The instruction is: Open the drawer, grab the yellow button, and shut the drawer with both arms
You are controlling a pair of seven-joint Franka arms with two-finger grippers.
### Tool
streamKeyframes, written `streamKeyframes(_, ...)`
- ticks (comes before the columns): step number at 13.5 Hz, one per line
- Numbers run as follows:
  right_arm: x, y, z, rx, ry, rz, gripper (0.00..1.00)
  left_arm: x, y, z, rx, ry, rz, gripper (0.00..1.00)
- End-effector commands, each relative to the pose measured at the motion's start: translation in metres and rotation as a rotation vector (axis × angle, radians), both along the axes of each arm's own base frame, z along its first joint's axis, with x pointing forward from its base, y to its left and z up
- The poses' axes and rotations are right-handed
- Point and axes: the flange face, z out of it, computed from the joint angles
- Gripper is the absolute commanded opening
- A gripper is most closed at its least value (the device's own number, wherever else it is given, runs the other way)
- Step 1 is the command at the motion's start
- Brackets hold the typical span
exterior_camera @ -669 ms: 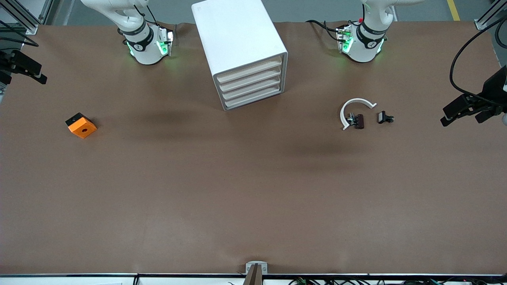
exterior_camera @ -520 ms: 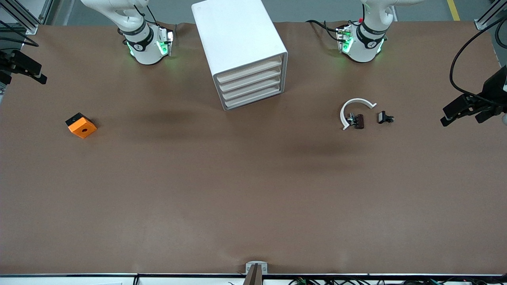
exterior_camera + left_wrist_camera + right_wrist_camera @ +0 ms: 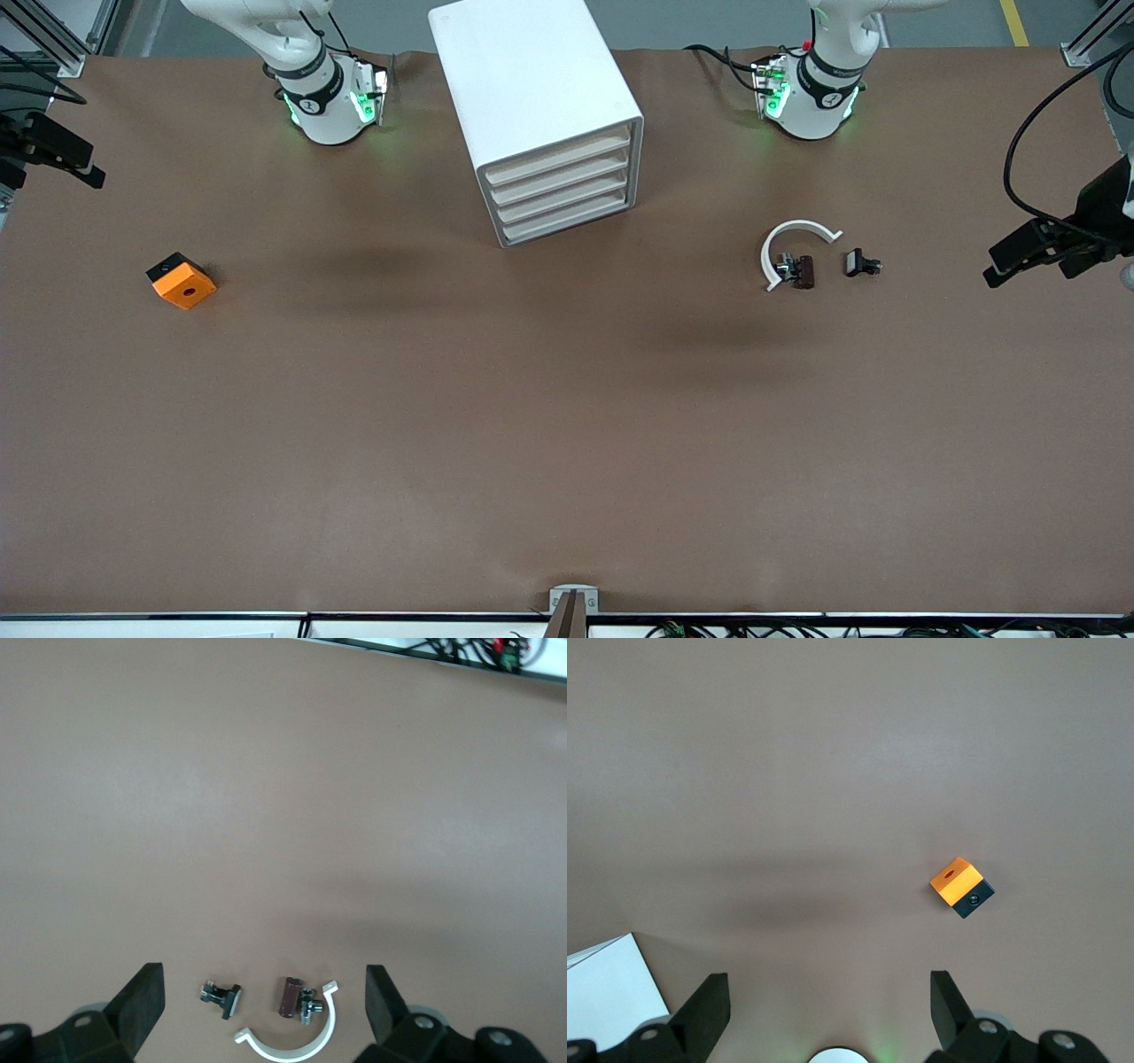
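The white cabinet [image 3: 523, 80] stands between the two arm bases. Its four cream-fronted drawers are all shut, the top drawer [image 3: 558, 152] included. The button is hidden. My left gripper [image 3: 266, 1010] is open and empty, held high over the white arc and dark parts; in the front view it shows at the edge of the picture [image 3: 1032, 257]. My right gripper [image 3: 830, 1010] is open and empty, high over the table near its own base, with a corner of the cabinet [image 3: 607, 992] in its view. It shows at the front view's edge [image 3: 53, 164].
An orange block with a hole [image 3: 182, 281] lies toward the right arm's end and shows in the right wrist view [image 3: 961, 886]. A white arc [image 3: 791, 237] with small dark parts [image 3: 802, 270] lies toward the left arm's end, seen too in the left wrist view [image 3: 297, 1041].
The left gripper has drifted very slightly in the air. The right arm, the cabinet and the loose parts have not moved.
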Motion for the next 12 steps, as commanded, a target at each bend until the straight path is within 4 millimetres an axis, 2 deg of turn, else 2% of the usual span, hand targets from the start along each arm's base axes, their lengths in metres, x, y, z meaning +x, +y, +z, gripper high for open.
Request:
streamKeyframes(1, -0.001, -0.002, 0.005, 0.005, 0.001, -0.004, 1.0, 0.008, 0.001, -0.017, -0.014, 0.043, 0.089, 1.0)
streamKeyframes(3, -0.001, -0.001, 0.005, 0.004, 0.001, -0.003, 1.0, 0.016, -0.012, -0.037, -0.016, 0.078, 0.071, 1.0)
streamKeyframes(4, -0.001, -0.001, 0.005, 0.004, 0.001, -0.003, 1.0, 0.02, -0.026, -0.048, -0.015, 0.096, 0.053, 1.0)
streamKeyframes(6, -0.001, 0.0, 0.005, 0.004, 0.001, -0.003, 1.0, 0.023, -0.037, -0.06, -0.015, 0.117, 0.053, 1.0)
streamKeyframes(10, -0.001, 0.0, 0.005, 0.004, 0.001, -0.002, 1.0, 0.03, -0.085, -0.08, -0.043, 0.14, 0.127, 1.0)
streamKeyframes(12, -0.001, 0.0, 0.005, 0.004, 0.001, -0.002, 1.0, 0.034, -0.098, -0.092, -0.12, 0.17, 0.176, 1.0)
